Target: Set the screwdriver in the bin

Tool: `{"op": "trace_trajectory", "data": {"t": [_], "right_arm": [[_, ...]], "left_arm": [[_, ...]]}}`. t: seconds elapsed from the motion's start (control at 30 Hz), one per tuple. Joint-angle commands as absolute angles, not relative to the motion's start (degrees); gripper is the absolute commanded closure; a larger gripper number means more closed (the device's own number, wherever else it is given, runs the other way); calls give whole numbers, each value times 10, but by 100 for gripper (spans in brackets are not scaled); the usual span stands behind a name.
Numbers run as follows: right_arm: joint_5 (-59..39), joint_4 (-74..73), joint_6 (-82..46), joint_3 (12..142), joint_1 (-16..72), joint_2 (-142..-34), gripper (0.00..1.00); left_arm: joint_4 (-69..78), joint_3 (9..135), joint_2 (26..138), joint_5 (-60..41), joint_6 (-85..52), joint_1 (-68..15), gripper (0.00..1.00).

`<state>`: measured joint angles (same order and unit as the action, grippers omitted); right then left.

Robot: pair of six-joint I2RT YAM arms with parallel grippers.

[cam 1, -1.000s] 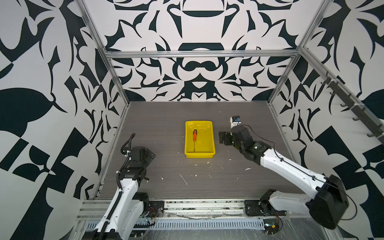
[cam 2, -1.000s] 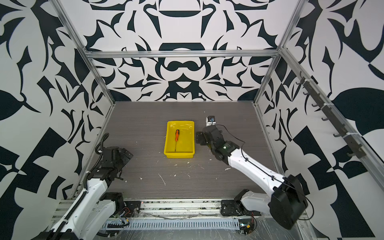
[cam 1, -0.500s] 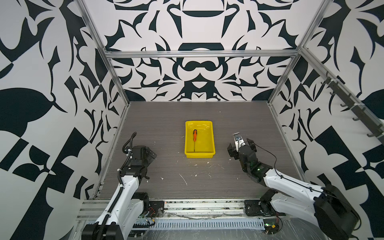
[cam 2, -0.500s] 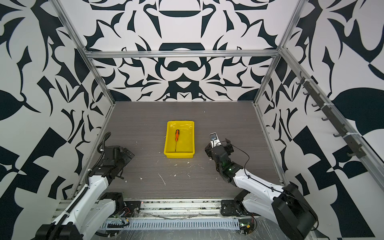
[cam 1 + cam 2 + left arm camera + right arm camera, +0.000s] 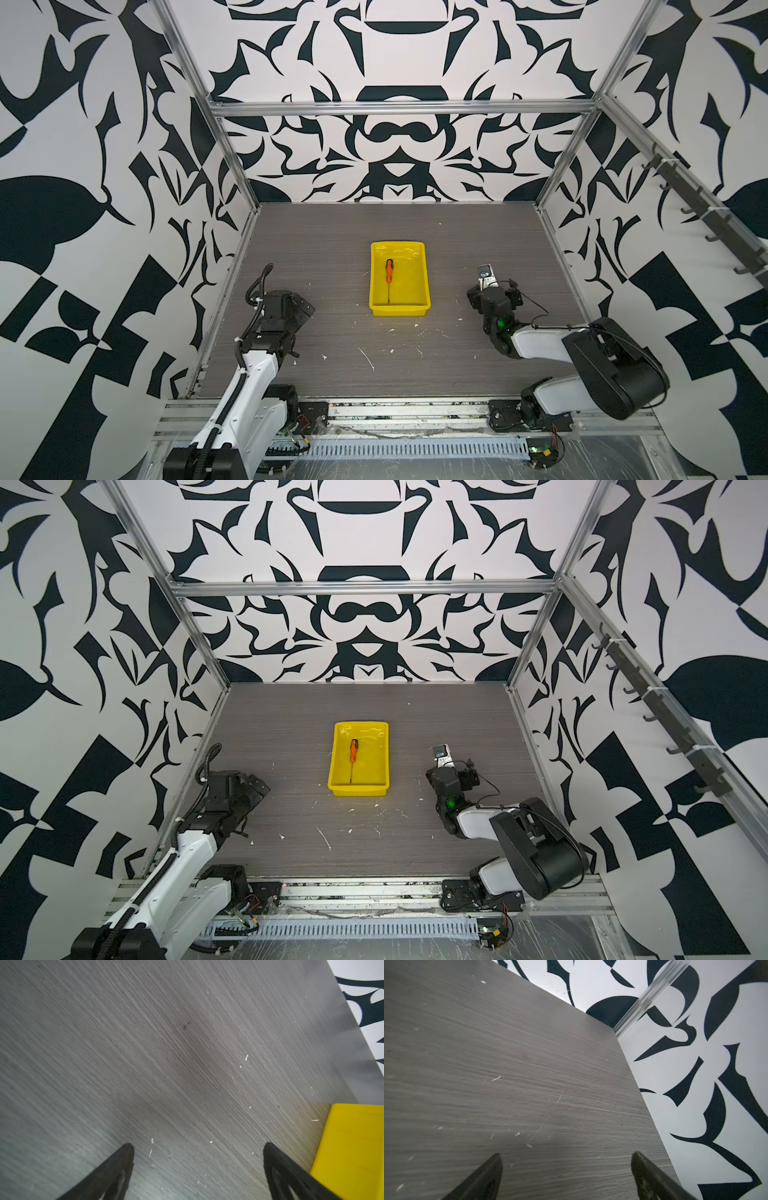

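Note:
The screwdriver [image 5: 389,271], orange-handled with a thin dark shaft, lies lengthwise inside the yellow bin [image 5: 425,274] at the table's middle, as both top views show (screwdriver [image 5: 353,751], bin [image 5: 385,755]). My left gripper [image 5: 198,1147] is open and empty above bare table, with the bin's outer wall [image 5: 353,1147] just off to one side. My right gripper [image 5: 566,1156] is open and empty too, low over the table near the right wall. The left arm [image 5: 286,309] sits folded left of the bin, and the right arm [image 5: 494,297] sits right of it. Both are apart from the bin.
White specks and scratches [image 5: 368,359] dot the grey table in front of the bin. Patterned walls close in the left, back and right. A metal rail [image 5: 415,411] runs along the front edge, and a hook rack [image 5: 698,203] is mounted on the right wall.
The right arm has drawn back from beside the bin toward the front right and folded low, gripper still open. The left arm has barely shifted. The screwdriver stays in the bin.

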<state>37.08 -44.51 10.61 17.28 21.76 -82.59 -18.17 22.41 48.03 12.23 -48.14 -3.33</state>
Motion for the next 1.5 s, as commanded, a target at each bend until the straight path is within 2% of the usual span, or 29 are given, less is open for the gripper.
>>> {"op": "trace_trajectory", "data": {"t": [0.0, 0.1, 0.2, 0.33, 0.4, 0.5, 0.6, 0.7, 0.83, 1.03, 1.2, 1.37, 1.47], "right_arm": [[356, -509, 75, 206, 189, -843, 0], [302, -560, 70, 194, 166, -870, 1], [319, -558, 53, 190, 159, -867, 0], [267, -565, 16, 180, 120, -867, 1], [261, -586, -12, 186, 88, -909, 0], [255, -542, -28, 194, 84, -890, 1], [260, -562, -16, 191, 85, -898, 0], [249, -550, -12, 194, 85, -895, 0], [246, -549, -11, 195, 85, -896, 0], [247, -551, -12, 193, 85, -895, 0], [243, -548, -9, 196, 85, -896, 0], [240, -546, -9, 196, 85, -896, 0], [241, -548, -9, 196, 84, -896, 0]], "left_arm": [[-166, 231, 481, 111, -484, -32, 0], [-156, 238, 487, 91, -465, -32, 0], [-149, 232, 486, 82, -461, -32, 0], [-160, 237, 471, 108, -446, -32, 0], [-153, 233, 455, 125, -431, -32, 0], [-101, 218, 429, 148, -404, -32, 0], [-51, 226, 417, 192, -369, -32, 0], [43, 217, 430, 242, -281, -32, 0], [158, 188, 467, 302, -159, -32, 0], [345, 142, 571, 239, -13, -32, 0], [471, 145, 716, 239, -14, -30, 0], [530, 142, 760, 156, -41, 1, 0], [636, 127, 838, 161, -64, 11, 0]]}}
